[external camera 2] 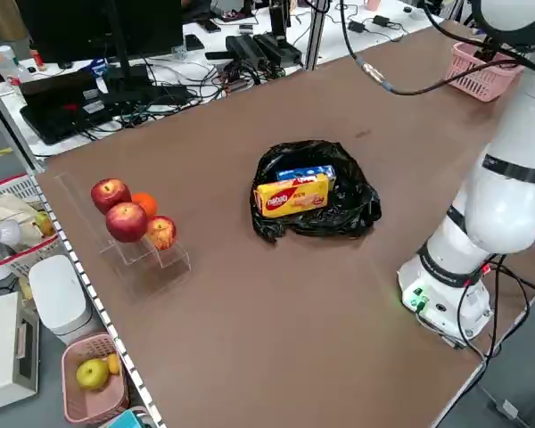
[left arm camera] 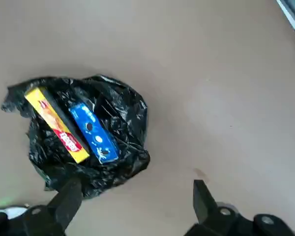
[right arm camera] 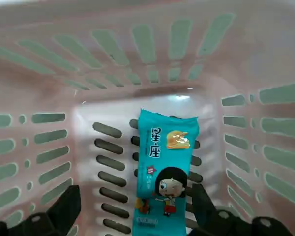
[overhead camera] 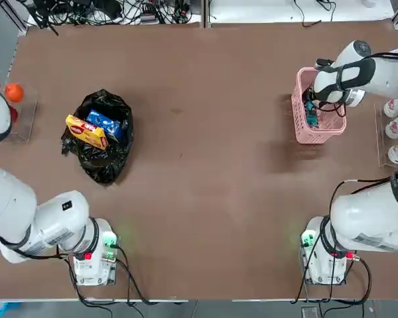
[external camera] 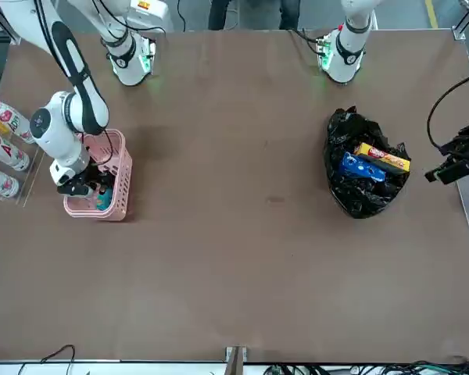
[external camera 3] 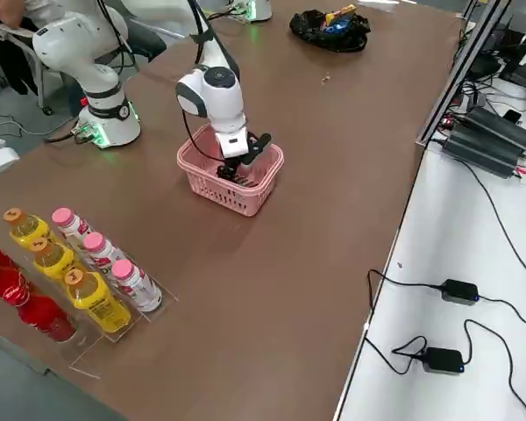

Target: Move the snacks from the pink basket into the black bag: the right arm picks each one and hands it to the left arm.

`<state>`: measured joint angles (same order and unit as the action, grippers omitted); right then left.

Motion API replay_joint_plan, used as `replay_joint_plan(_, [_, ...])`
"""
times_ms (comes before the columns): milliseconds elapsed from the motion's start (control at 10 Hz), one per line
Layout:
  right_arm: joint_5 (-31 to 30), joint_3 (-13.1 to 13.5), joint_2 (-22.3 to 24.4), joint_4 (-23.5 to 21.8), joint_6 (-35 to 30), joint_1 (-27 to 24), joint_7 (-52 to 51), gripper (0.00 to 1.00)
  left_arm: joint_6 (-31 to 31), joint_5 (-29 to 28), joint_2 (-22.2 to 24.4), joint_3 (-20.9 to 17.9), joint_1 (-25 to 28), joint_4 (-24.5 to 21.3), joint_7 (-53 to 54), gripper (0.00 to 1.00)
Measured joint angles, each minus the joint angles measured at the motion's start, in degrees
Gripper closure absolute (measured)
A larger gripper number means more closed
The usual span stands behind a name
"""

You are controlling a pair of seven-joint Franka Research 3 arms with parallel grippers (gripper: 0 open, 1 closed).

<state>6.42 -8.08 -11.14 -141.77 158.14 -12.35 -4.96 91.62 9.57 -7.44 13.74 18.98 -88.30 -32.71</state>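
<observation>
The slim teal-blue snack packet (right arm camera: 164, 174) lies flat on the slotted floor of the small rectangular pink plastic basket (overhead camera: 304, 129), printed face up, alone in it. My right gripper (right arm camera: 132, 209) hangs inside the basket directly over this packet, its two dark fingers (right arm camera: 64, 206) spread wide to either side of it and closed on nothing; I cannot tell whether they touch it. The basket stands on the brown table (overhead camera: 199, 165) near my right arm (overhead camera: 358, 69), just beside a clear rack of white bottles with red labels (overhead camera: 395, 126).

Well apart, across the table, the shiny black thin-plastic bag (overhead camera: 103, 142) lies crumpled and open. On it rest the yellow packet with red marks (overhead camera: 86, 131) and the blue-and-white pouch (overhead camera: 106, 124), side by side and touching. My left gripper (left arm camera: 132, 201) hovers above the table near the bag, fingers fully apart, holding nothing. Beyond the bag, red and orange fruits (external camera 2: 129, 214) sit on a clear stand.
</observation>
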Motion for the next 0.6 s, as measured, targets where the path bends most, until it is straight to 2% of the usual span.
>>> replay_joint_plan(100, [-0.23,0.18,-0.04,-0.08,0.23,0.0,0.0,0.0,0.0,-1.84,0.38,-1.54,-3.22,0.23,1.63,0.0])
replay_joint_plan(300, [-1.16,0.43,-0.3,-0.33,0.43,0.0,0.0,0.0,0.0,-8.3,0.97,-1.9,-7.46,0.26,2.69,0.0])
replay_joint_plan(400, [-1.69,0.44,-0.64,-0.41,0.69,0.0,-0.01,0.0,0.0,-9.09,1.14,-1.85,-8.65,0.27,3.69,0.0])
replay_joint_plan(600, [-2.2,0.45,-1.7,-0.44,2.18,0.0,-0.01,0.0,-0.01,-7.25,1.46,-2.05,-8.52,0.55,11.32,0.0])
